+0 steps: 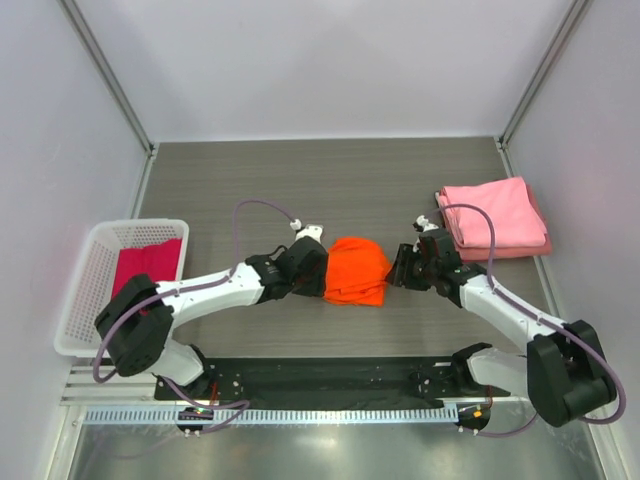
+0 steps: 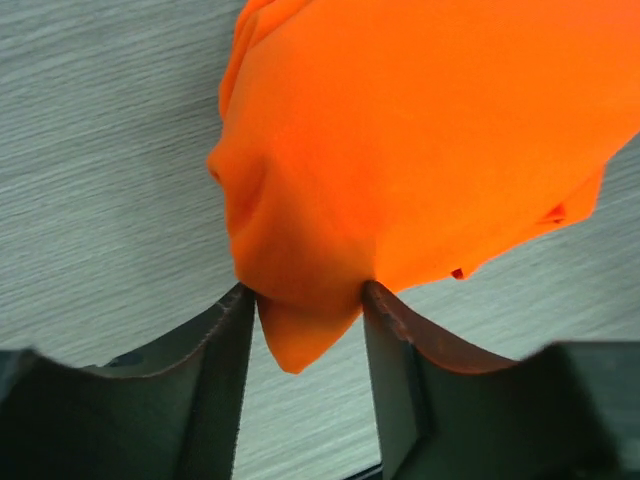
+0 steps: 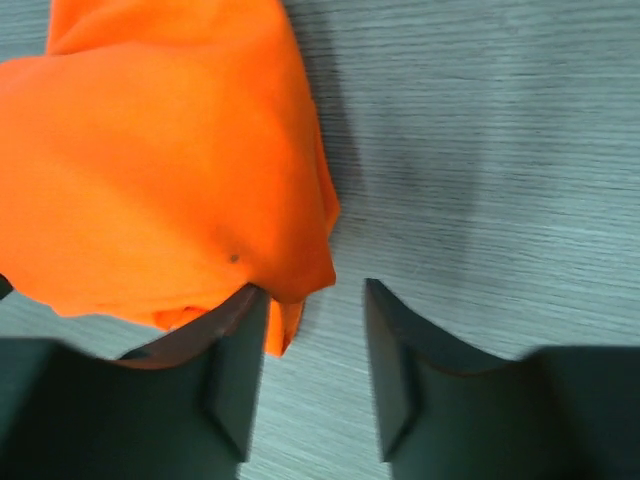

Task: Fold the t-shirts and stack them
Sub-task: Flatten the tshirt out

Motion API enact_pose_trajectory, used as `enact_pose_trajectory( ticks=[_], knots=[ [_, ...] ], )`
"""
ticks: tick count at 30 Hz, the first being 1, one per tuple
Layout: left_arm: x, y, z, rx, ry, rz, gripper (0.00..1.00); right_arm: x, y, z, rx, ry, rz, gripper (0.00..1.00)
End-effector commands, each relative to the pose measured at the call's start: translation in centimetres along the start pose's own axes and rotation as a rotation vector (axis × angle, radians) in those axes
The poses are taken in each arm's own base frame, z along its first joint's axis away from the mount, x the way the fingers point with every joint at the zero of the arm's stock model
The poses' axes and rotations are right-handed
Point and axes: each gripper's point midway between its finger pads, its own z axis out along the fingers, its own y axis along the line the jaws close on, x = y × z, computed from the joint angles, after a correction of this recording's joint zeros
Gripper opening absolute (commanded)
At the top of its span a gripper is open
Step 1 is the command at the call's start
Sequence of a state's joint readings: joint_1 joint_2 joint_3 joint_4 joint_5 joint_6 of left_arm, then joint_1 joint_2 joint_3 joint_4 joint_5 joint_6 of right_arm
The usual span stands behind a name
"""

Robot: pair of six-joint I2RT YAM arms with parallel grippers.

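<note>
While bunched on the desk (image 1: 300, 180), orange t-shirt (image 1: 357, 268) between the parted jaws of left end effector (image 2: 307, 290) — right end effector (image 3: 315, 288) parted beside it.

Soft, matt cloth — orange t-shirt (image 2: 420, 150); finely grained matt table (image 2: 100, 150).

I see my white-and-black arms (image 1: 215, 285), a grey finely streaked tabletop (image 1: 330, 180), a plain bright orange cloth t-shirt (image 1: 357, 270), plain light pink folded cloth t-shirts (image 1: 493, 213), a magenta cloth t-shirt (image 1: 148, 268) and a white lattice plastic basket (image 1: 76, 300).
</note>
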State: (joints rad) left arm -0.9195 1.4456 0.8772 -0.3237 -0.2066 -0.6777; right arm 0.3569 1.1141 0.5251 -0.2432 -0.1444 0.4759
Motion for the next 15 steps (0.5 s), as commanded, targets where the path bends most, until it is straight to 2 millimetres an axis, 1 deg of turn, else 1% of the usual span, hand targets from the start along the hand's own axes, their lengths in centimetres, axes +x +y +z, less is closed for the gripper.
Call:
enact_pose_trajectory(
  ticks=[1, 2, 3, 4, 5, 6, 7, 8, 9, 10, 11, 12, 13, 14, 15],
  knots=[
    [-1.9, -0.9, 0.9, 0.007, -0.052, -0.032, 0.47, -3.5, 1.4, 0.6, -0.018, -0.091, -0.014, 0.46],
    [-1.7, -0.7, 1.3, -0.009, -0.044, -0.035, 0.34, -4.0, 1.5, 0.8, -0.017, -0.097, -0.013, 0.4],
    [-2.0, -0.6, 1.4, -0.017, -0.049, -0.039, 0.27, -4.2, 1.8, 1.1, -0.019, -0.094, -0.015, 0.3],
    [-2.7, -0.6, 1.3, -0.027, -0.065, -0.043, 0.21, -5.5, 2.6, 1.0, -0.038, -0.116, -0.022, 0.25],
    [-3.1, -0.1, 1.1, -0.047, -0.066, -0.043, 0.09, -6.1, 3.1, 1.0, -0.047, -0.125, -0.032, 0.2],
    [-3.5, 0.1, 0.8, -0.059, -0.072, -0.029, 0.04, -6.8, 3.4, 0.9, -0.051, -0.136, -0.041, 0.1],
    [-5.4, 0.2, 0.1, -0.085, -0.119, -0.032, 0.0, -8.2, 4.3, 0.5, -0.063, -0.16, -0.05, 0.06],
    [-5.4, 0.9, -0.5, -0.121, -0.107, -0.018, 0.0, -9.1, 4.7, 0.1, -0.065, -0.178, -0.056, 0.01],
    [-6.7, 1.1, -1.7, -0.134, -0.138, -0.003, 0.0, -10.9, 5.5, -0.8, -0.069, -0.223, -0.07, 0.01],
    [-7.4, 1.4, -2.5, -0.158, -0.155, 0.002, 0.0, -11.6, 5.6, -1.4, -0.06, -0.233, -0.075, 0.01],
    [-9.1, 1.9, -4.2, -0.206, -0.19, 0.011, 0.0, -12.6, 6.1, -2.3, -0.062, -0.265, -0.083, 0.01],
    [-10.3, 1.9, -5.8, -0.21, -0.221, 0.013, 0.0, -13.5, 6.5, -3.1, -0.064, -0.286, -0.089, 0.01],
    [-11.0, 2.1, -6.8, -0.224, -0.233, 0.037, 0.0, -15.1, 7.3, -4.5, -0.064, -0.324, -0.104, 0.01],
    [-12.7, 2.1, -9.0, -0.243, -0.264, 0.04, 0.0, -16.1, 8.0, -5.9, -0.073, -0.356, -0.113, 0.01],
    [-13.7, 2.1, -10.7, -0.238, -0.292, 0.038, 0.0, -17.0, 8.5, -6.9, -0.078, -0.381, -0.119, 0.01]
  ],
)
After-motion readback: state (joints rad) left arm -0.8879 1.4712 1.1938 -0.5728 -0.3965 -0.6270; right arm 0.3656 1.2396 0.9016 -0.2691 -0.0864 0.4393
